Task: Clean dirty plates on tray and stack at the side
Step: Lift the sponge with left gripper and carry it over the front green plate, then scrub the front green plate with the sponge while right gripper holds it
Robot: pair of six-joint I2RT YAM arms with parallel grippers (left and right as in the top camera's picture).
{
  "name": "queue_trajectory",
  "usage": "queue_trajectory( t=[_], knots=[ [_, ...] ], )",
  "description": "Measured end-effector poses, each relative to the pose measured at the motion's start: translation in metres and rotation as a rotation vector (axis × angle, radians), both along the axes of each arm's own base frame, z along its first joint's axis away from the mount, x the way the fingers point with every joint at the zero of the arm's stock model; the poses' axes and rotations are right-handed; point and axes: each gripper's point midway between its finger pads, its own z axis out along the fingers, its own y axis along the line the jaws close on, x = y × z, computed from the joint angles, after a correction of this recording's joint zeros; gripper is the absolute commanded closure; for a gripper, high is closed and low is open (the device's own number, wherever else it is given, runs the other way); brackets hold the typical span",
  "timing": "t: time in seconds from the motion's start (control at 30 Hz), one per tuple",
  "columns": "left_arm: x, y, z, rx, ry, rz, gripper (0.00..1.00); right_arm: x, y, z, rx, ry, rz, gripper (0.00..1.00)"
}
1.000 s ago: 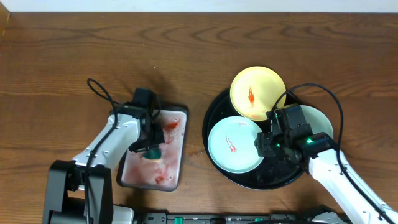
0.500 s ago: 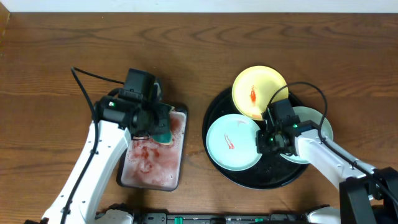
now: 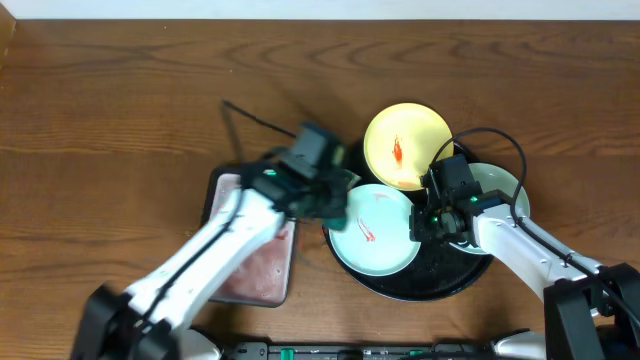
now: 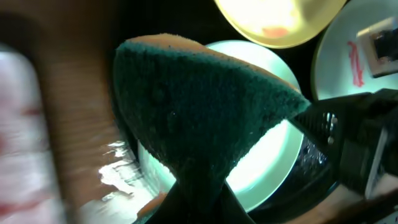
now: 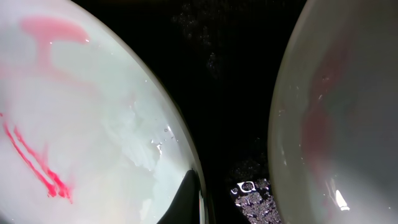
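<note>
The black tray (image 3: 452,282) holds three dirty plates. A pale yellow plate (image 3: 407,140) with a red smear leans on the tray's far rim. The mint plate (image 3: 372,245) with red streaks lies at the tray's left, and it fills the left of the right wrist view (image 5: 81,124). A third pale plate (image 3: 503,188) sits at the right, half hidden by the right arm. My left gripper (image 3: 335,200) is shut on a dark teal sponge (image 4: 205,106), held well above the mint plate's (image 4: 273,168) left part. My right gripper (image 3: 427,225) is shut on that plate's right rim, one finger (image 5: 186,199) lying on it.
A small grey tray (image 3: 262,262) with pink watery residue lies left of the black tray, partly under my left arm. Bare wood tabletop (image 3: 120,110) stretches behind and to the left. The left arm's cable (image 3: 250,115) loops over the table behind it.
My left arm swung right from the grey tray with the sponge to over the mint plate. My right gripper closed on that plate's rim. The plates shifted slightly left.
</note>
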Motion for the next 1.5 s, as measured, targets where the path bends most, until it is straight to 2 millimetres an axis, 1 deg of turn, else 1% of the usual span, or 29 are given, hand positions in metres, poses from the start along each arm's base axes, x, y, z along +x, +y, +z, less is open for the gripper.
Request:
queue_trajectory(
  t=[0.1, 0.23, 0.3, 0.37, 0.47, 0.6, 0.67, 0.7, 0.8, 0.87, 0.93, 1.03, 1.1, 1.13, 1.23, 1.3, 1.33, 1.37, 1.5],
  knots=[
    [-0.003, -0.023, -0.027, 0.004, 0.053, 0.0, 0.93, 0.0, 0.0, 0.0, -0.001, -0.001, 0.001, 0.99],
    [-0.005, -0.045, -0.067, 0.004, 0.132, 0.026, 0.93, 0.0, 0.0, 0.0, -0.002, -0.001, 0.001, 0.99],
    [-0.005, -0.057, -0.083, -0.021, 0.162, 0.028, 0.92, 0.0, 0.0, 0.0, -0.003, -0.001, 0.0, 0.99],
    [-0.007, -0.067, -0.097, -0.04, 0.191, 0.024, 0.93, 0.0, 0.0, 0.0, -0.003, -0.001, 0.0, 0.99],
    [-0.007, -0.071, -0.1, -0.043, 0.204, 0.023, 0.93, 0.001, 0.0, 0.0, -0.005, -0.002, 0.0, 0.99],
    [-0.007, -0.067, -0.101, -0.009, 0.22, 0.034, 0.92, 0.001, 0.0, 0.0, -0.005, -0.003, 0.0, 0.99],
    [-0.007, -0.058, -0.1, 0.046, 0.224, 0.05, 0.93, 0.001, 0.0, 0.0, -0.005, -0.003, 0.0, 0.99],
    [-0.008, -0.051, -0.1, 0.087, 0.225, 0.061, 0.93, 0.001, 0.0, 0.0, -0.004, -0.002, 0.0, 0.99],
    [-0.012, -0.012, -0.1, 0.271, 0.211, 0.109, 0.92, 0.001, 0.0, 0.0, -0.005, -0.002, 0.0, 0.99],
    [-0.009, 0.003, -0.099, 0.348, 0.176, 0.127, 0.93, 0.001, 0.0, 0.0, -0.004, -0.002, 0.0, 0.99],
    [-0.005, 0.008, -0.099, 0.382, 0.147, 0.135, 0.93, 0.001, 0.001, 0.0, 0.003, -0.002, 0.002, 0.99],
    [-0.001, 0.008, -0.098, 0.385, 0.122, 0.139, 0.93, 0.001, 0.003, 0.001, 0.013, 0.0, 0.004, 0.99],
    [0.004, -0.002, -0.099, 0.334, 0.113, 0.137, 0.93, 0.001, 0.003, 0.001, 0.015, 0.001, 0.005, 0.99],
    [0.008, -0.01, -0.099, 0.285, 0.11, 0.135, 0.93, 0.001, 0.003, 0.001, 0.014, 0.0, 0.004, 0.99],
    [0.016, -0.052, -0.095, 0.061, 0.125, 0.097, 0.93, 0.001, 0.002, 0.001, 0.008, -0.001, -0.001, 0.99],
    [0.016, -0.076, -0.091, -0.038, 0.134, 0.065, 0.93, 0.001, 0.002, 0.001, 0.007, -0.001, -0.002, 0.99],
    [0.011, -0.087, -0.09, -0.079, 0.149, 0.048, 0.93, 0.001, 0.002, 0.001, 0.007, -0.001, -0.002, 0.99],
    [0.007, -0.093, -0.089, -0.098, 0.164, 0.04, 0.93, 0.001, 0.002, 0.001, 0.006, -0.001, -0.002, 0.99],
    [-0.02, -0.114, -0.084, -0.15, 0.237, -0.016, 0.93, 0.002, 0.001, 0.001, 0.0, -0.004, -0.004, 0.99]
  ],
)
